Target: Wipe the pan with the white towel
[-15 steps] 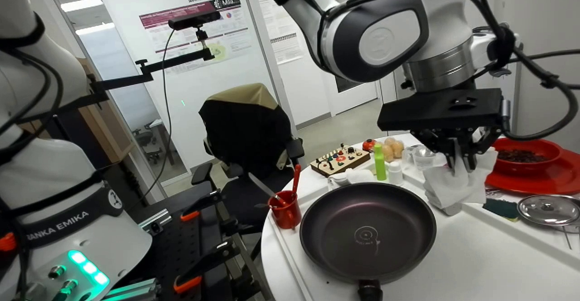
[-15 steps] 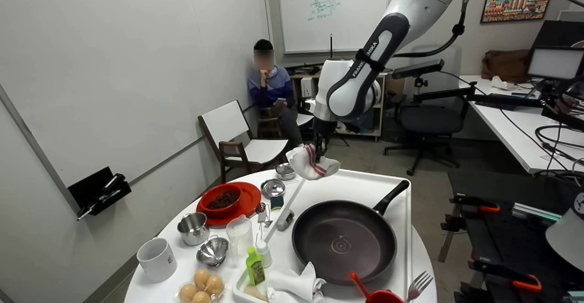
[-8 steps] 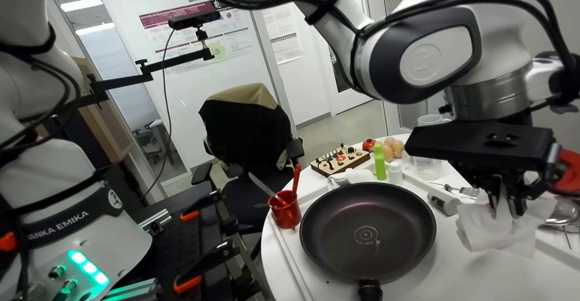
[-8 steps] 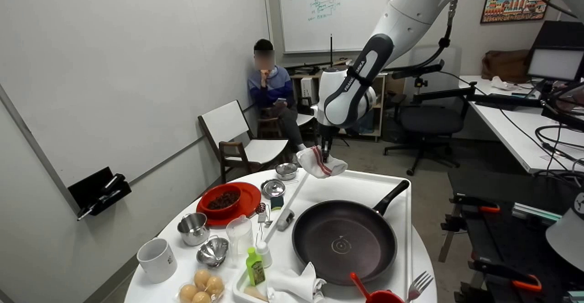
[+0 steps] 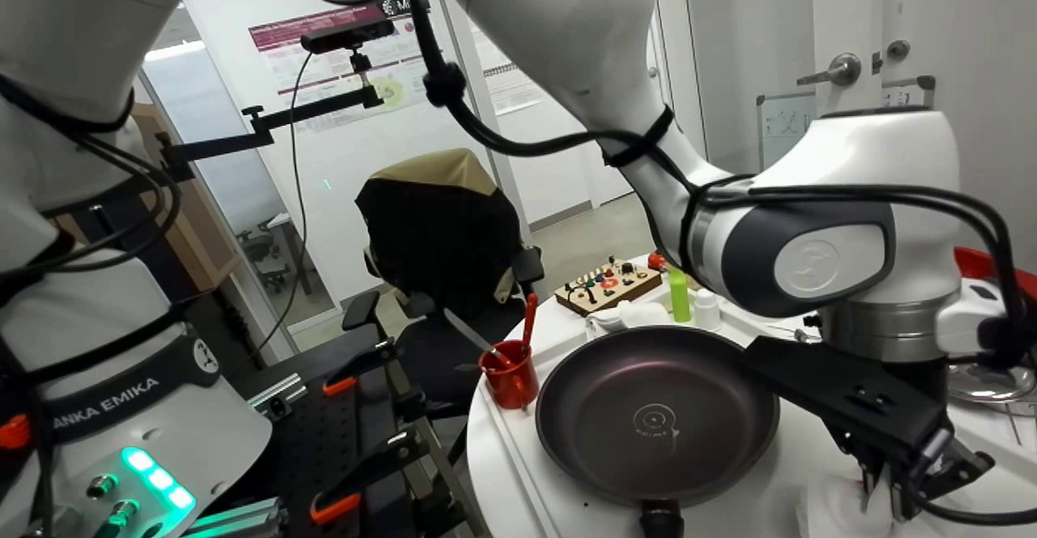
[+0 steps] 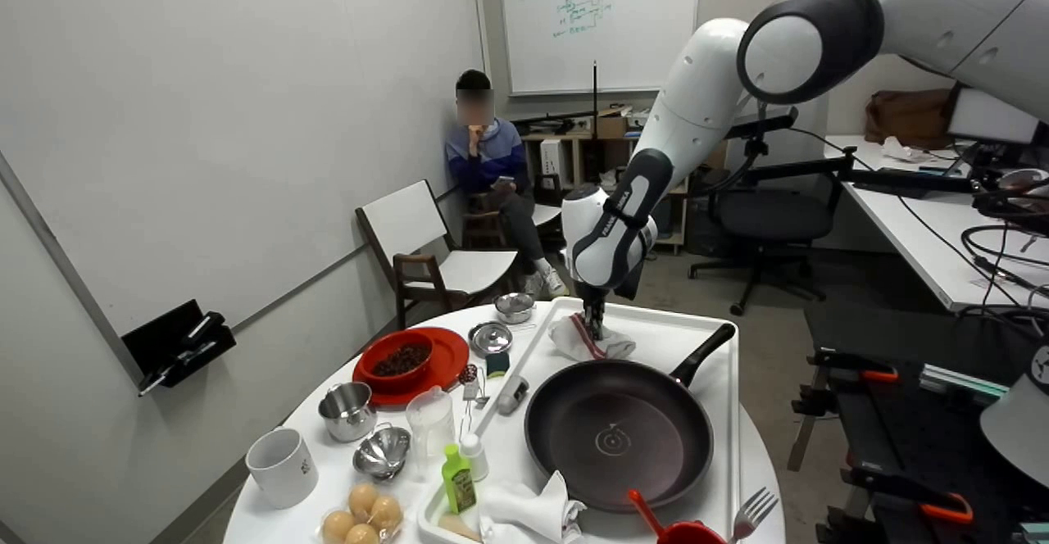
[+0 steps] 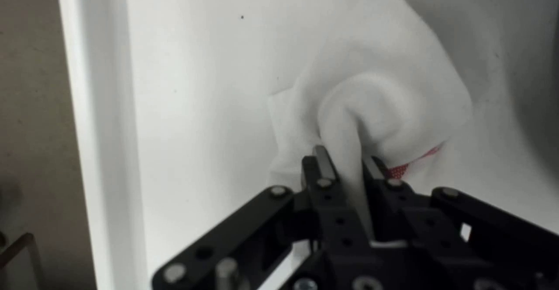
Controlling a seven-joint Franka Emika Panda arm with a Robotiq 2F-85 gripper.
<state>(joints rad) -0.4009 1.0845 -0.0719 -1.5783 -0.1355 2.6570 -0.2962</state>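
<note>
- Change: the arm (image 6: 684,122) has lowered the white towel (image 6: 565,337) from well above the tray (image 6: 656,335) to about tray level. The frying pan (image 6: 616,433) shows no shift in position.
- Effect on task: at this position the towel makes no wiping contact with the pan's base. In judgement, wiping would call for raising the towel over the rim, then pressing it down inside. Whether any wiping is complete cannot be determined here.
- Towel location: beside the pan, outside its rim. Contact between the lowest folds and the tray is visible.
- Pan location: on the tray, upright, base exposed with the ring mark visible at its centre.
- Fingers (image 7: 324,163): closed on the towel. A single fold is pinched between them in the wrist view; the remaining cloth spreads loosely ahead, with a red stripe at one edge.
- Arm pose: extended over the tray, sloping downward in both exterior views, with the fingers directed down at its low end.
- Caution: in judgement, the loose cloth may catch or bunch when it crosses the rim.
</note>
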